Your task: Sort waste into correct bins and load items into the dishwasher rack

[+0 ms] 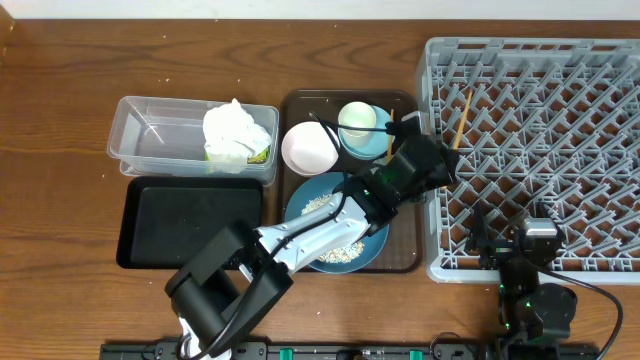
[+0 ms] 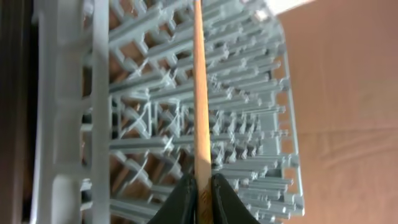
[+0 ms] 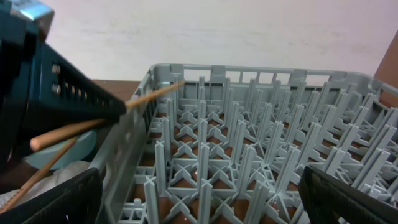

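My left gripper (image 1: 445, 152) reaches over the left edge of the grey dishwasher rack (image 1: 560, 150) and is shut on a wooden chopstick (image 1: 461, 118), which points out over the pegs. In the left wrist view the jaws (image 2: 200, 190) pinch the chopstick (image 2: 199, 93) above the rack (image 2: 255, 124). My right gripper (image 1: 525, 228) is wide open and empty over the rack's front edge (image 3: 199, 199). In the right wrist view the held chopstick (image 3: 152, 95) shows, and a second stick (image 3: 37, 174) lies lower left. Napkins (image 1: 235, 128) and a yellow-green wrapper (image 1: 259, 155) lie in the clear tub (image 1: 150, 135).
The black tray (image 1: 185, 222) sits in front of the tub. A brown serving tray (image 1: 405, 255) holds a dark-blue plate (image 1: 318, 195) with rice grains, a pinkish-white bowl (image 1: 308, 147) and a cream cup (image 1: 357, 118) on a light-blue dish (image 1: 372, 145).
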Motion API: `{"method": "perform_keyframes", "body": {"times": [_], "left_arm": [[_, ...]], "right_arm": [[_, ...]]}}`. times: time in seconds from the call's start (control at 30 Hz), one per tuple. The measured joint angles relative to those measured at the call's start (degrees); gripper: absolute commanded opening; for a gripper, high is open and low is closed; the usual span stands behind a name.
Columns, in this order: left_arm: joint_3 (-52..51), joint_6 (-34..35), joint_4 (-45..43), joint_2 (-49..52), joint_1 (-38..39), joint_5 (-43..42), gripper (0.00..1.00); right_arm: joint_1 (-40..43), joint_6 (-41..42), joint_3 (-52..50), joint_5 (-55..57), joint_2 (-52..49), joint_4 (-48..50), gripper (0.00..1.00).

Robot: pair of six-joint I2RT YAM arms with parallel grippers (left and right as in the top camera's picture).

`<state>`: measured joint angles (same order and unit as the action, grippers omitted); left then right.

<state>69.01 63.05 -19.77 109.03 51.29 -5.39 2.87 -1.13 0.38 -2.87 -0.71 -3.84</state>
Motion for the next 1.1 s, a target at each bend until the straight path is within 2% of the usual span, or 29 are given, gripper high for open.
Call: {"method": "perform_keyframes", "body": {"times": [0.23,0.67,0.7,0.73,0.77,0.9,1.1], "left_arm": [[0.00,-0.02,-0.70,0.00,0.00,4.07,0.13],[0.00,0.02,-5.92,3.19,0.26,6.12,0.14],[0.00,0.00,-5.95,3.26,0.26,6.38,0.25],[0.00,-0.13,-5.99,3.28,0.26,6.82,0.41],[0.00,-0.24,-6.01,3.26,0.26,7.04,0.48],[0.00,0.13,-6.14,3.28,0.26,7.52,0.54],[0.00,-0.37,-6.27,3.26,0.70,5.46,0.52]], "right_arm": [[0.00,0.00,0.00,0.00,0.00,0.00,0.99],[0.00,0.00,0.00,0.00,0.00,0.00,0.99],[-0.02,0.00,0.00,0.00,0.00,0.00,0.99],[0.00,0.00,0.00,0.02,0.00,0.00,0.99],[0.00,0.00,0.00,0.02,0.00,0.00,0.99],[0.00,0.00,0.00,0.00,0.00,0.00,0.99],[0.00,0.00,0.00,0.02,0.00,0.00,0.99]]}}
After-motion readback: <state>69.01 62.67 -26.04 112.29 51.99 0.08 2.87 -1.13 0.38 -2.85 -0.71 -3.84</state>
